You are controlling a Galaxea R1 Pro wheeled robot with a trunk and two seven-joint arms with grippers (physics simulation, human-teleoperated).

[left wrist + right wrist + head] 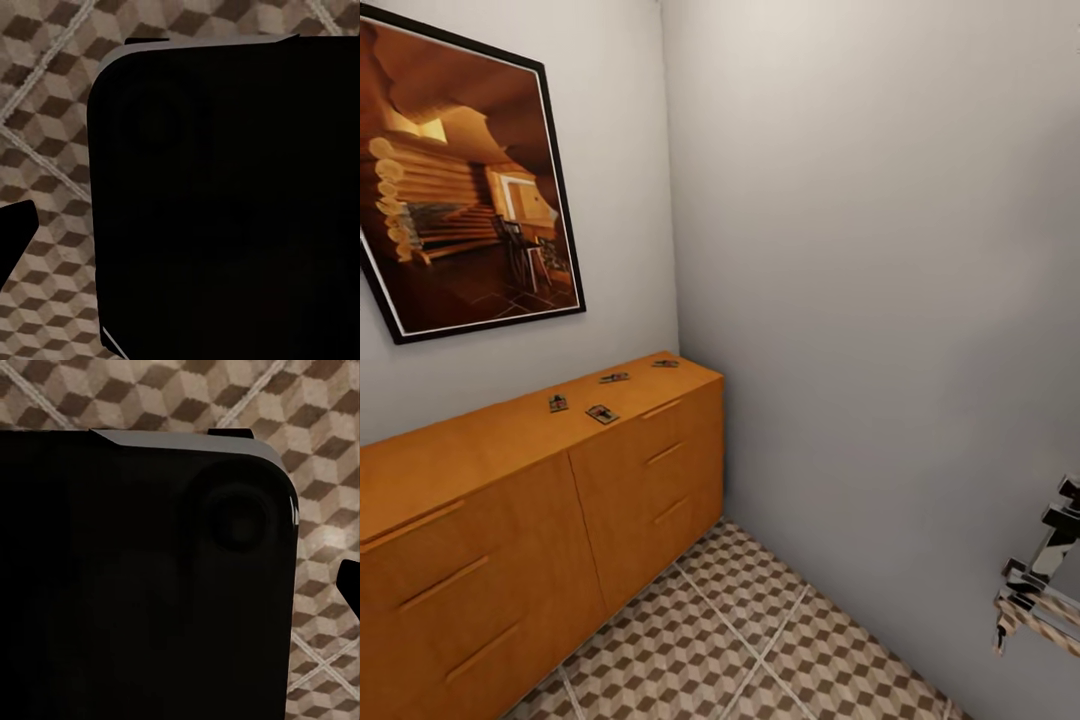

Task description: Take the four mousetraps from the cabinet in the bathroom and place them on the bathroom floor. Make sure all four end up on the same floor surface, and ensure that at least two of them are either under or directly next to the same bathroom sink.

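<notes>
The orange-brown cabinet (510,520) stands against the left wall under a framed picture. Several mousetraps lie on its flat top near the far end: one (558,403), one beside it (602,414), one farther back (614,378) and one near the far corner (665,363). The cube-patterned bathroom floor (760,640) runs between the cabinet and the right wall. A chrome wall fixture shows at the right edge, far from the traps. A dark tip (15,236) juts in at the edge of the left wrist view, and another (350,585) in the right wrist view. The sink is out of view.
A large black rounded body (225,202) (142,577) hangs over the tiles in both wrist views. A framed picture of a log cabin (460,180) hangs above the cabinet. Plain grey walls meet at the far corner (670,200), leaving a narrow floor strip.
</notes>
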